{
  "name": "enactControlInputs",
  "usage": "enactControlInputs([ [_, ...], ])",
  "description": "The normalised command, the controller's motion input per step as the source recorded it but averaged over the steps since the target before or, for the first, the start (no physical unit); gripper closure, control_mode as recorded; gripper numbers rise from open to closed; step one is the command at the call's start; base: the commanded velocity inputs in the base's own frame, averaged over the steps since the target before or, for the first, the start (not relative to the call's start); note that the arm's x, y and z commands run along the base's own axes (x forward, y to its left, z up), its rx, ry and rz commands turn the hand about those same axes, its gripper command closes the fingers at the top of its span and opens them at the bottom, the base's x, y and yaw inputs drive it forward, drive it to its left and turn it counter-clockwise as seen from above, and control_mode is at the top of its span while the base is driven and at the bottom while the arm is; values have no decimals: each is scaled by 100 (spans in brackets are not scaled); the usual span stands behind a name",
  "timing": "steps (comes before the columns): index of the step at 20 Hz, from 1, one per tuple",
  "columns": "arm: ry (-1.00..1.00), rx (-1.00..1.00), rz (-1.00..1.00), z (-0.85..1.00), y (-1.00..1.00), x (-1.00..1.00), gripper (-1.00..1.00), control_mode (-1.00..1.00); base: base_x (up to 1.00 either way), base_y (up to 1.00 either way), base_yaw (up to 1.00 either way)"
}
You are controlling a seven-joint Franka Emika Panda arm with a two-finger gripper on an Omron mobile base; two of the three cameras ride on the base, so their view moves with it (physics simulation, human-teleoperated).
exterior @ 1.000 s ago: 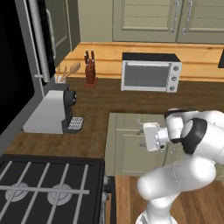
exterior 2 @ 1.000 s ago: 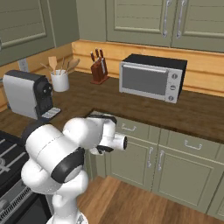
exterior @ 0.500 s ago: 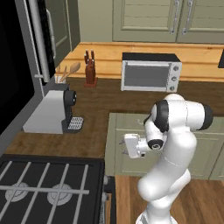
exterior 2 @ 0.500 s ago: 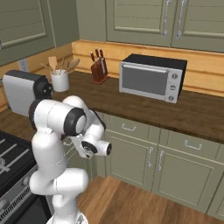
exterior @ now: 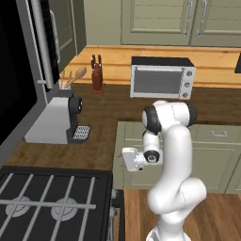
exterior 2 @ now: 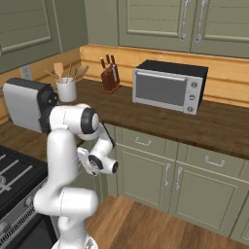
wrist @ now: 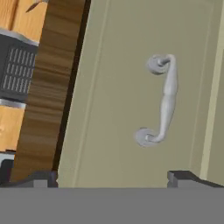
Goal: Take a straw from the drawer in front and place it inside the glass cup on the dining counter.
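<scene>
My arm has swung left and folded down since the earlier frame; my gripper point(wrist: 111, 177) now faces the drawer point(wrist: 144, 92) front, fingers spread wide, holding nothing. In the hand view, the worktop edge point(wrist: 50, 87) runs at 9 o'clock, and the drawer's metal handle point(wrist: 162, 98) sits at 1 o'clock of my fingertips (view rolled sideways). Drawer is shut. The toaster oven point(exterior: 162, 77) stands on the worktop at 12 o'clock of my arm.

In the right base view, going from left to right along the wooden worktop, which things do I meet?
Grey coffee machine → white utensil holder with wooden spoons → dark-red knife block → silver toaster oven with a black top.
</scene>
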Motion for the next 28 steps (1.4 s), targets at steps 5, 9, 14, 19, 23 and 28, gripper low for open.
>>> enactControlInputs([
  [5, 0, 0, 1, -47, 0, 65, -100, -100, 0, 0, 0],
  [9, 0, 0, 1, -43, 4, 67, -100, -100, 0, 0, 0],
  [14, 0, 0, 0, -33, 36, 39, -100, -100, 0, 0, 0],
  [19, 0, 0, 0, -40, 36, 50, -100, -100, 0, 0, 0],
  [23, 0, 0, 0, -45, 23, 39, -100, -100, 0, 0, 0],
  [28, 0, 0, 0, -34, 34, 11, -100, -100, 0, 0, 0],
])
